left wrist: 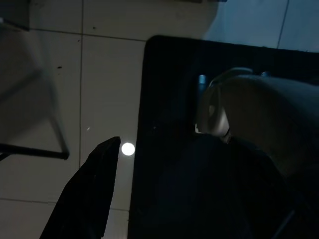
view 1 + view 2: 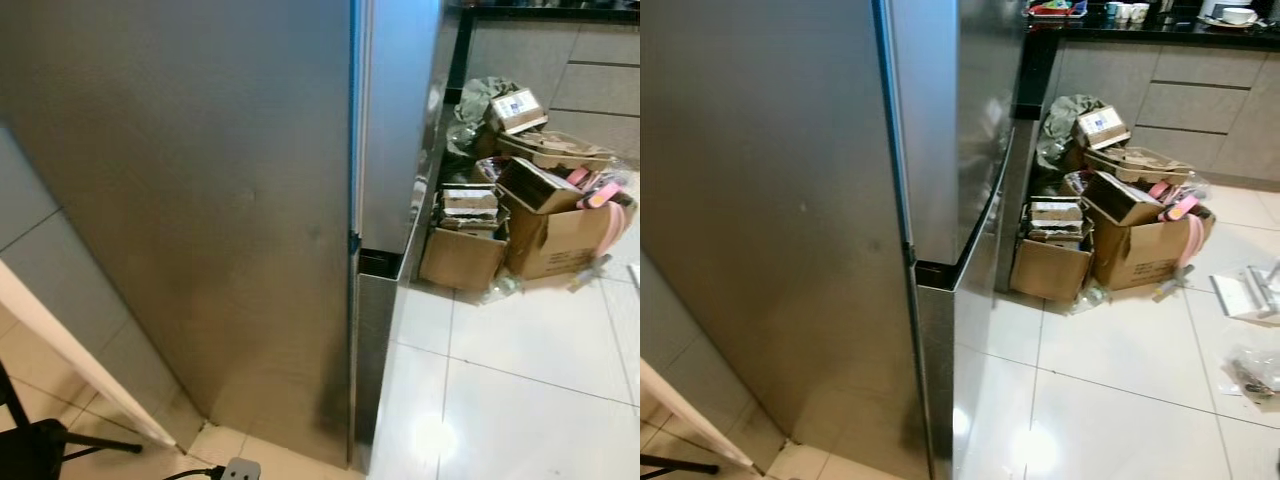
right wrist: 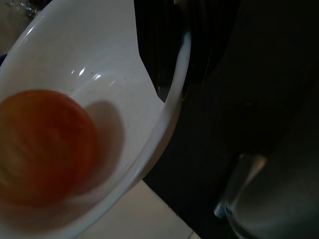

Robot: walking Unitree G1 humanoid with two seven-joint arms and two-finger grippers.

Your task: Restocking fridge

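While the right pincer (image 3: 164, 107) grips a white bowl (image 3: 107, 59) w/ an orange fruit (image 3: 42, 147) inside, fridge (image 2: 200, 200) doors are shut, so opening them probably comes next; left pincer: can't tell.

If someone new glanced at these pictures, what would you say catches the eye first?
The tall steel fridge dominates the head views, doors closed, seen from its side corner. Beyond it, against the cabinets, sits a messy heap of cardboard boxes on the white tiles. In the right wrist view, a white bowl holds an orange fruit, close to the camera.
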